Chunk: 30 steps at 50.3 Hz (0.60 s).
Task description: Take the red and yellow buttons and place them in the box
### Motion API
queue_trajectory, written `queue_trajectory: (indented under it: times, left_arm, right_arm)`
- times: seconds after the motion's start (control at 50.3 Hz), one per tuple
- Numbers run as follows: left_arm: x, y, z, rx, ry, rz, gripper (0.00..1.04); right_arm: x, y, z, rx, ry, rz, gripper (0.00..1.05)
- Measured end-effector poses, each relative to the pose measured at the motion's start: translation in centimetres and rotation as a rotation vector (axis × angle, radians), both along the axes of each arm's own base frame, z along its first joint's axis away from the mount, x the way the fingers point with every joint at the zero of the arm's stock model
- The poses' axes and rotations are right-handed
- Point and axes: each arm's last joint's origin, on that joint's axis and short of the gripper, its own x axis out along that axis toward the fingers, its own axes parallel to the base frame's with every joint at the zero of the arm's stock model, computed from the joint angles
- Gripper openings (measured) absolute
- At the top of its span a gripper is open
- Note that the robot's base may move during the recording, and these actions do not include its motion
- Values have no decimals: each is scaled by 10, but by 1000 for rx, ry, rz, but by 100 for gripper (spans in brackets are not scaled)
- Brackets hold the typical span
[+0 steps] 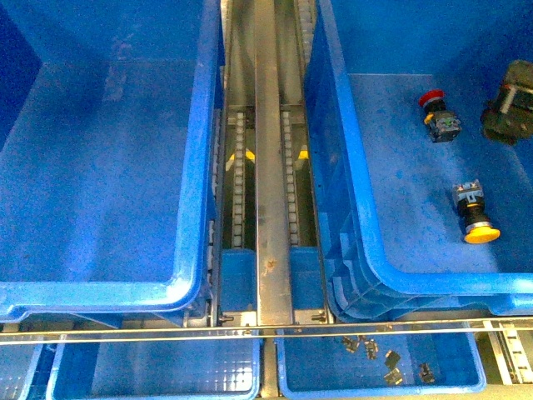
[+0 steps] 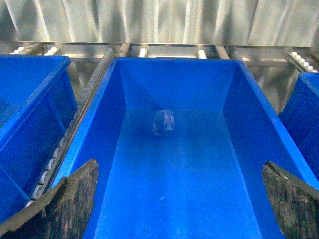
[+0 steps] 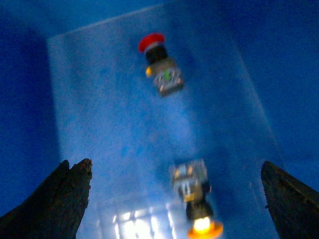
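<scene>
A steel roller conveyor rail (image 1: pixel 271 183) runs between the bins, away from the camera. Corrugated metal sheeting (image 2: pixel 159 20) forms the far wall. Smaller blue trays (image 1: pixel 379 367) sit nearest, below a thin metal rod (image 1: pixel 166 332).

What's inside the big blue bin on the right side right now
Two push-buttons lie on the floor of the right bin: a red button and a yellow button, apart from each other. The right end effector hangs inside too; anything beneath it is covered.
</scene>
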Motion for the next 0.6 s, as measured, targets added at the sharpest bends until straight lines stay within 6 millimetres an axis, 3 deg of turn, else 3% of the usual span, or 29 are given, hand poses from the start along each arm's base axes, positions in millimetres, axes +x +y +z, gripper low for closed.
queue_trajectory:
  times: [0.159, 0.238, 0.298, 0.377, 0.477, 0.536, 0.596]
  left_arm:
    - [0, 0, 0, 0, 0, 0, 97]
    - [0, 0, 0, 0, 0, 0, 97]
    - [0, 0, 0, 0, 0, 0, 97]
    - [0, 0, 0, 0, 0, 0, 97]
    - [0, 0, 0, 1, 0, 0, 97]
    - [0, 0, 0, 1, 0, 0, 97]
    - [0, 0, 0, 1, 0, 0, 97]
  right_arm:
    - [-78, 8, 19, 90, 55, -6, 99]
    - [-108, 9, 33, 148, 42, -64, 99]
    - [-121, 9, 46, 204, -16, -83, 99]
    - [-123, 8, 52, 232, -64, -94, 98]
    - [-131, 3, 32, 44, -359, 59, 76]
    - [-138, -1, 40, -77, -526, 97, 62]
    - [-144, -6, 41, -150, -560, 109, 46]
